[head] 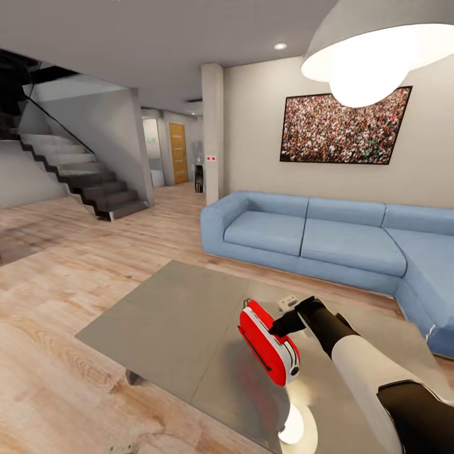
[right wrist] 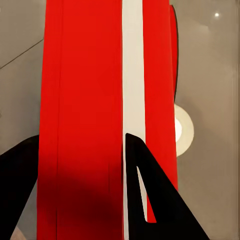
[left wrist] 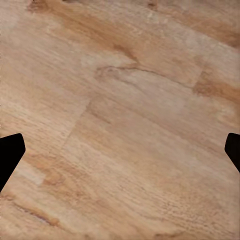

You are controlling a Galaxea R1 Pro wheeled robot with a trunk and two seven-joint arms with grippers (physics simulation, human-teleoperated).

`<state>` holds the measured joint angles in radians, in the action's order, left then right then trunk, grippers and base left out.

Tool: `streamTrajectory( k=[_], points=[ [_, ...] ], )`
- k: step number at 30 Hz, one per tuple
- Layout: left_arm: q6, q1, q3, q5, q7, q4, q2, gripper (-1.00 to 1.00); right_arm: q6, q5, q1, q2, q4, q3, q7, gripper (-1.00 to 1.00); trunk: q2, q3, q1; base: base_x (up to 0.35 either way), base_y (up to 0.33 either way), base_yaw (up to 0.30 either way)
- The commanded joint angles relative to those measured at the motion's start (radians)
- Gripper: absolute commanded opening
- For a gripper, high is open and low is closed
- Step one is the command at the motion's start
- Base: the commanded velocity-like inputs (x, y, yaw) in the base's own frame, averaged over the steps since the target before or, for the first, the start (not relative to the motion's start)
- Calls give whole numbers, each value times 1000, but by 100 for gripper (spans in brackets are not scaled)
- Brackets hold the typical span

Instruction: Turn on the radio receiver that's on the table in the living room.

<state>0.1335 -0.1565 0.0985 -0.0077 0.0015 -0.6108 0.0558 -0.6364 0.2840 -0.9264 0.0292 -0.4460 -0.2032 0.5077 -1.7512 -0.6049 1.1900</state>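
Grey glossy coffee table (head: 170, 315), red radio receiver (head: 268, 343) tilted above it, right gripper (right wrist: 82, 165) clamped across its body, left gripper (left wrist: 120, 150) spread over plank floor (left wrist: 120, 100).

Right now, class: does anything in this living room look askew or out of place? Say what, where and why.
The radio receiver stands out: it is tipped at a slant above the table rather than standing flat, with the right gripper at its upper end. In the right wrist view, dark fingers flank its red body. Nothing else looks odd.
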Motion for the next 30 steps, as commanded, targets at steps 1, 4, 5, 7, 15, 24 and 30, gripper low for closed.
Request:
streamTrajectory(
  k=[1, 4, 5, 7, 15, 24, 30],
  points=[
    [0, 0, 0, 0, 0, 0, 0, 100, 0, -3, 0, 0, 0, 0, 0, -100, 7, 3, -4, 0, 0, 0],
    [0, 0, 0, 0, 0, 1, 0, 100, 2, -3, 0, 0, 0, 0, 0, -100, 28, 13, -15, 0, 0, 0],
    [0, 0, -1, 0, 0, 1, 0, 100, 4, -3, 0, 0, 0, -1, 0, -100, 35, 16, -19, 0, 0, 0],
    [0, 0, 0, 0, 0, 1, -1, 100, 22, -4, 0, 0, 0, -1, 0, -100, 49, 22, -27, 0, 0, 0],
    [-2, 0, -1, 0, 0, 2, -1, 100, 46, -5, 0, 0, 4, -1, 4, -100, 105, 47, -58, 0, 0, 0],
    [-2, 0, -1, 0, 0, 2, -2, 100, 47, -5, 0, 1, 6, 0, 2, -100, 168, 75, -92, 0, 0, 0],
    [-2, 0, -2, 0, 0, 2, -2, 100, 47, -5, 0, 0, 6, -1, 2, -100, 210, 94, -115, 0, 0, 0]
  ],
)
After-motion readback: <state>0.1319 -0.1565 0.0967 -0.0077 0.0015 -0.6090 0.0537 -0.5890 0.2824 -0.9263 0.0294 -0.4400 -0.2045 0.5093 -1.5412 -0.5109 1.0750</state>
